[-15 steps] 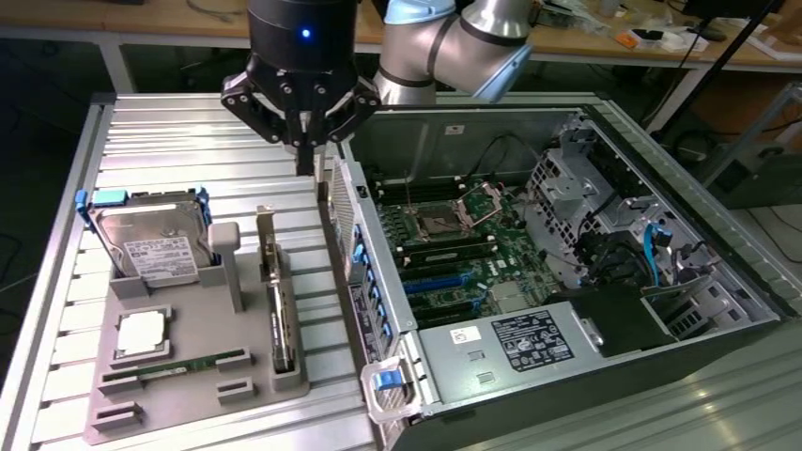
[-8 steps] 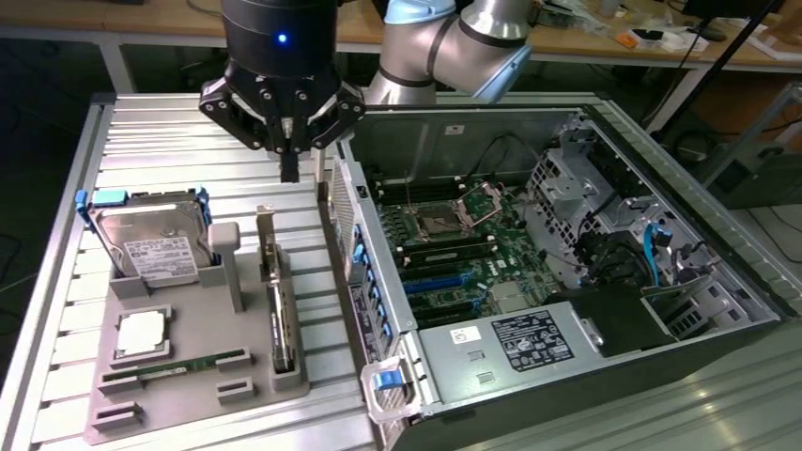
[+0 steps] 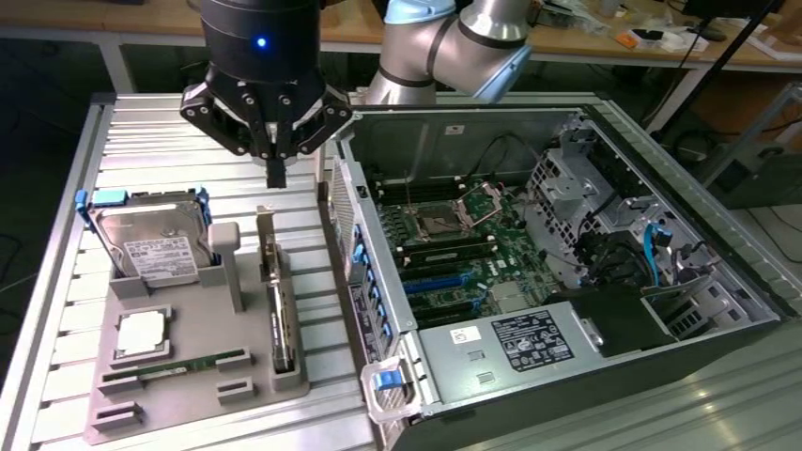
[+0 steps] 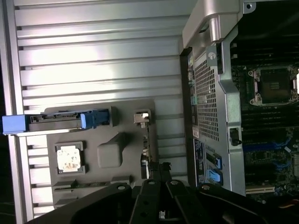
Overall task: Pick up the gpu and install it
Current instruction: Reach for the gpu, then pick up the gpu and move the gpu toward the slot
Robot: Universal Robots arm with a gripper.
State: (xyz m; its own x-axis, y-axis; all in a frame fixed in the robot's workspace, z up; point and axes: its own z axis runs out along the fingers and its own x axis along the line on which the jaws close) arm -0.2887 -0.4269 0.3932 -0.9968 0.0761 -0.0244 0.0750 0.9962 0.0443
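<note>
The gpu (image 3: 278,315) stands on edge in a slot of the grey holder tray (image 3: 188,395), its silver bracket (image 3: 266,235) at the far end. In the wrist view the gpu (image 4: 146,147) appears edge-on as a thin strip, with the bracket (image 4: 142,117) at one end. My gripper (image 3: 276,177) hangs above the card, on the near side of the bracket, fingers pointing down and shut with nothing between them. The wrist view has the dark fingers (image 4: 154,196) over the card's near part. The open computer case (image 3: 701,235) lies at the exterior view's right, its motherboard (image 3: 464,244) exposed.
The tray also carries a silver hard drive (image 3: 150,249) in a blue-handled bracket, a processor chip (image 3: 141,334) and a narrow memory stick (image 3: 176,366). The case's rear wall (image 3: 357,254) rises right beside the tray. Ribbed aluminium table (image 3: 150,132) surrounds both.
</note>
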